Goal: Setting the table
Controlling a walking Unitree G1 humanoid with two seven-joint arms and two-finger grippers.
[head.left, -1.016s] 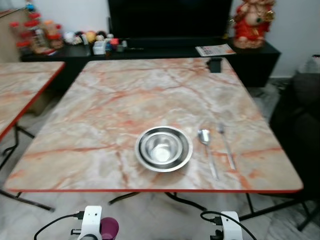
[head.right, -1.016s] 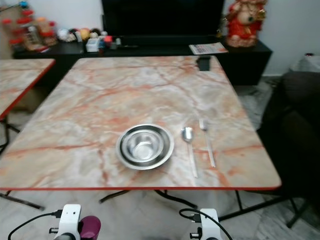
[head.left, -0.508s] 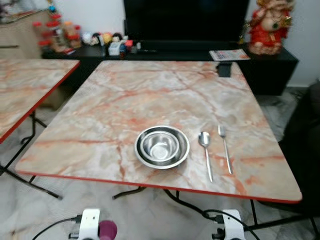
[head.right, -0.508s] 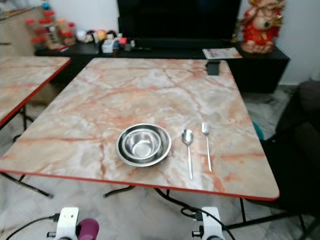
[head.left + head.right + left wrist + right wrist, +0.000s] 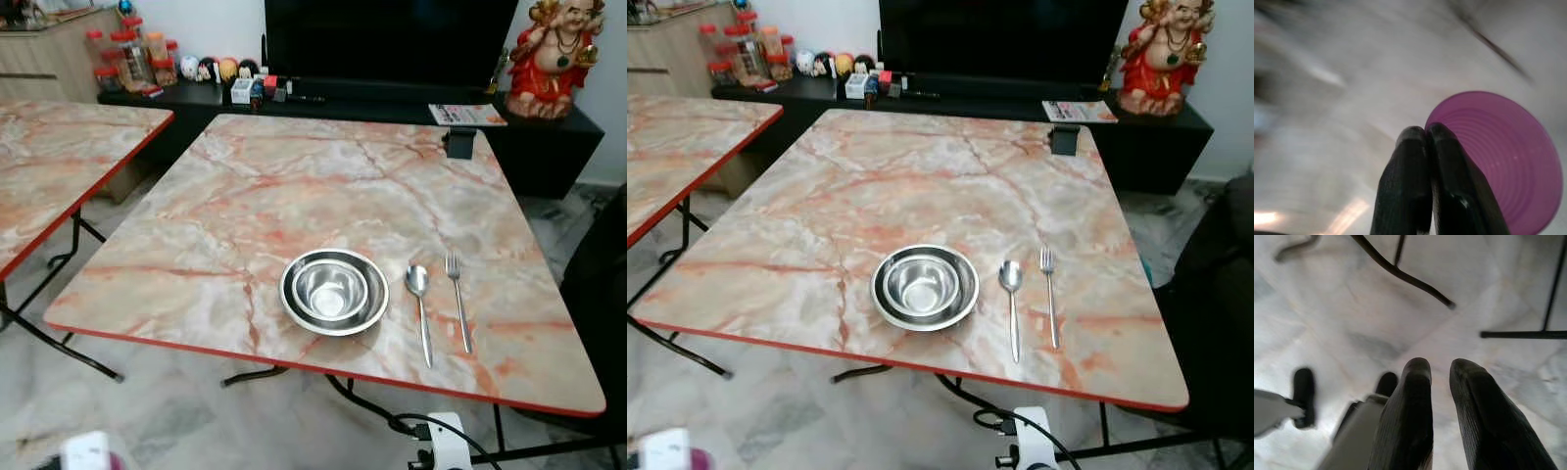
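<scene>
Two nested steel bowls (image 5: 334, 291) sit near the front edge of the marble table (image 5: 245, 196). A spoon (image 5: 421, 304) and a fork (image 5: 457, 299) lie side by side just right of them. My left gripper (image 5: 1425, 134) hangs low, below the table's front left, shut on the rim of a purple plastic cup (image 5: 1498, 161). Its white wrist (image 5: 88, 450) pokes into the bottom of the eye views. My right gripper (image 5: 1440, 369) hangs over the floor below the front edge, its fingers slightly apart with nothing between them.
A second marble table (image 5: 49, 166) stands to the left with a floor gap between. A small black object (image 5: 458, 143) stands at the far right corner of the main table. A dark sofa (image 5: 602, 294) lies close on the right. Folding table legs (image 5: 1400, 271) cross the floor.
The camera has shifted, so the table sits further right and more of the left table shows. My left wrist has slid towards the lower left corner, the cup still held.
</scene>
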